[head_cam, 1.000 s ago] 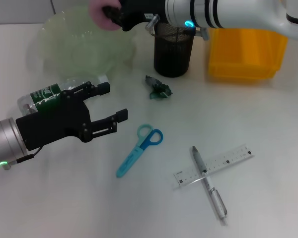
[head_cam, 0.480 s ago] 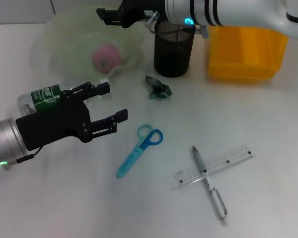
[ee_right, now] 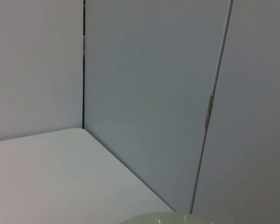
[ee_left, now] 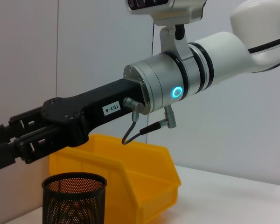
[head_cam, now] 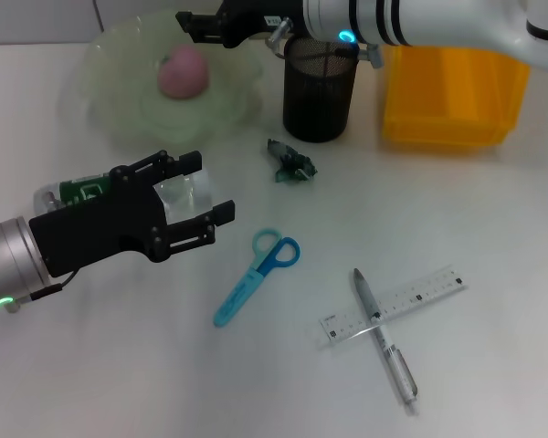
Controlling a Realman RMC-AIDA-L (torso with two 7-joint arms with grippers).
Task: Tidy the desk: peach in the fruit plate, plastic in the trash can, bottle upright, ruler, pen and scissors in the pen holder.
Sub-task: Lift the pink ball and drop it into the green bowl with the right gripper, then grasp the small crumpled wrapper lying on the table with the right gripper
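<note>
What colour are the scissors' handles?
Blue handles on the scissors, clearest in the head view.

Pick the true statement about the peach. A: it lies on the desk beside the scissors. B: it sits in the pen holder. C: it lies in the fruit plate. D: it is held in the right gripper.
C: the pink peach rests inside the fruit plate, while the right gripper is open above the plate's far rim, holding nothing.
</note>
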